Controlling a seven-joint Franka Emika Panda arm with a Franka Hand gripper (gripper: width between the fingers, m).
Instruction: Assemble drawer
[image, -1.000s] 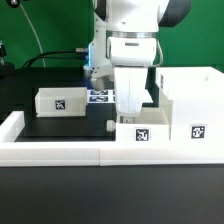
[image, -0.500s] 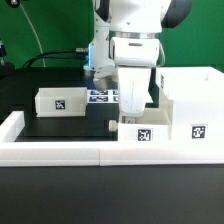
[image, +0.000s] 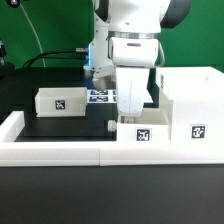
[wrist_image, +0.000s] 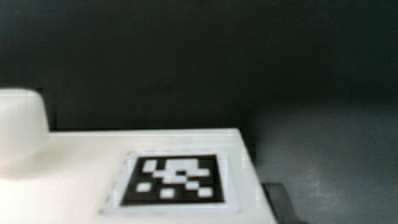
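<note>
The drawer set is white plastic. The tall open-fronted housing (image: 186, 100) stands at the exterior view's right, with a tag low on its front. One small tray (image: 60, 101) sits at the left on the black table. The second tray (image: 141, 131) stands by the front wall, touching the housing's left side. My gripper (image: 133, 112) hangs straight down onto this tray, and its fingertips are hidden behind the tray's wall. The wrist view shows that tray's tagged white face (wrist_image: 176, 179) very close and blurred. The frames do not show whether the jaws are open or shut.
The marker board (image: 101, 96) lies flat behind the gripper. A low white wall (image: 60, 148) borders the table's front and left. A small white knob (image: 108, 126) sits just left of the near tray. A white rounded shape (wrist_image: 18, 128) shows in the wrist view.
</note>
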